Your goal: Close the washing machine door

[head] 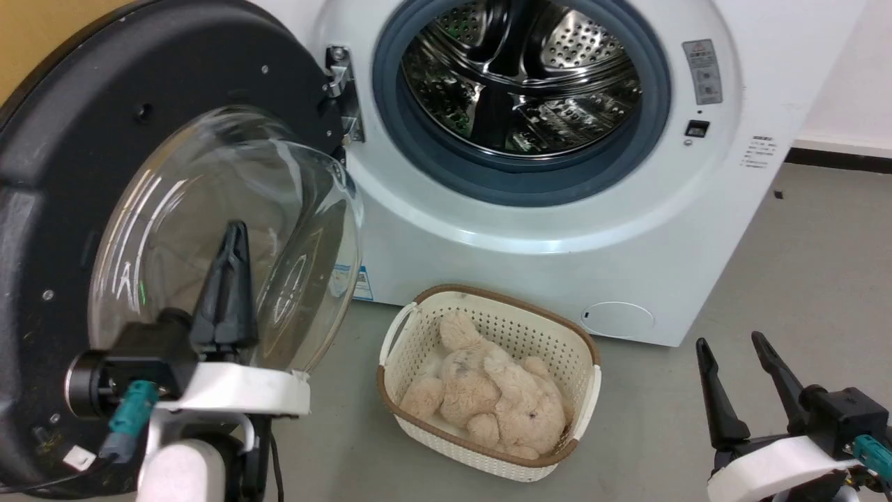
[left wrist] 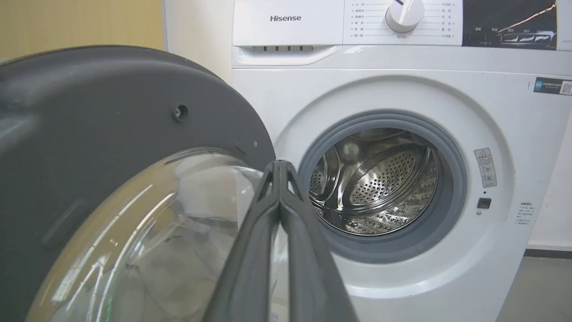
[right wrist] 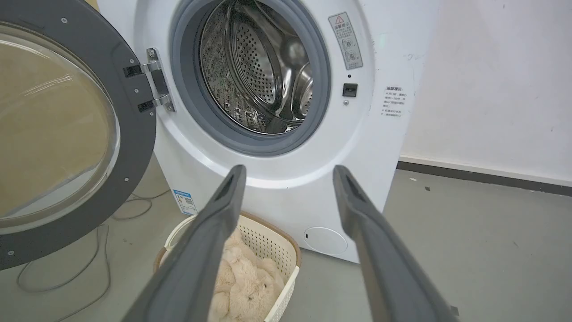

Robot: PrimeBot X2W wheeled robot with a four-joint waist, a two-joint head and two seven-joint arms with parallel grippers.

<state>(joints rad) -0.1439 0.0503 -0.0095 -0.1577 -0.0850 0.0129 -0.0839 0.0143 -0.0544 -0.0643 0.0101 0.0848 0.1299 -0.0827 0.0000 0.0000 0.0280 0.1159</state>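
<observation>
The white washing machine stands ahead with its steel drum exposed. Its round black-rimmed door hangs wide open on the left hinge, glass bowl bulging toward me. My left gripper is shut with nothing in it, its tips just in front of the glass bowl; whether they touch it I cannot tell. Low at the right, my right gripper stands open and empty, well clear of the machine.
A cream basket holding a plush toy sits on the grey floor just below the drum opening. A thin cable lies under the door. A white wall borders the machine's right side.
</observation>
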